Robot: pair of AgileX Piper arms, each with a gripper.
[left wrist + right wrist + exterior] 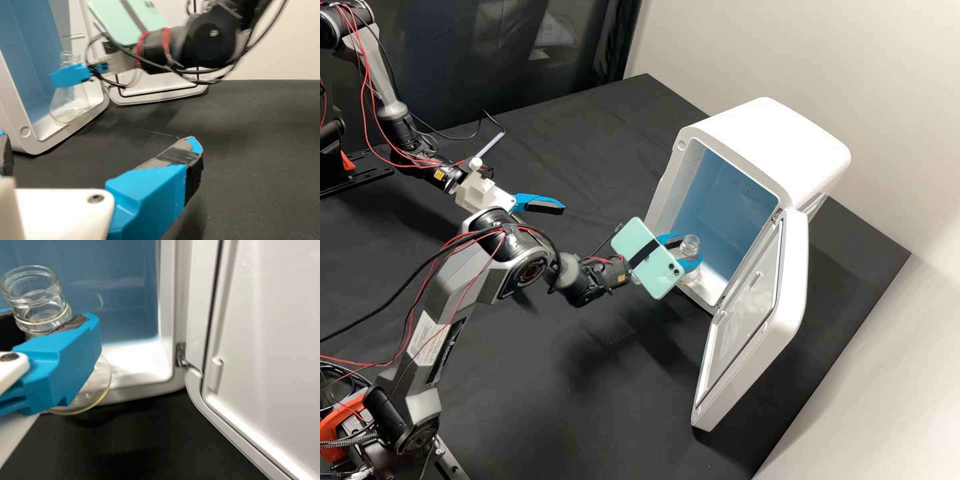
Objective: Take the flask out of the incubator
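Flask [691, 244] was clear glass: conical body, short ringed neck, flat round base. It stood at the front sill of the incubator [780, 143] — a glossy white plastic box with rounded corners and a smooth pale-blue lining. The door [753, 313] hung wide open, a white frame around a translucent panel, with its bottom corner down on the matte black surface [587, 133].

Right jaws were closed on the flask's neck, just under the lip. There was one blue finger [60, 360] on each side, with a dark pad pressed to the glass. A mint-green phone [650, 257] was strapped across that wrist.

Left jaws were spread wide and gripped nothing — blocky blue plastic fingers [155, 190] with dark taped tips. They hung over the surface, well apart from the incubator.
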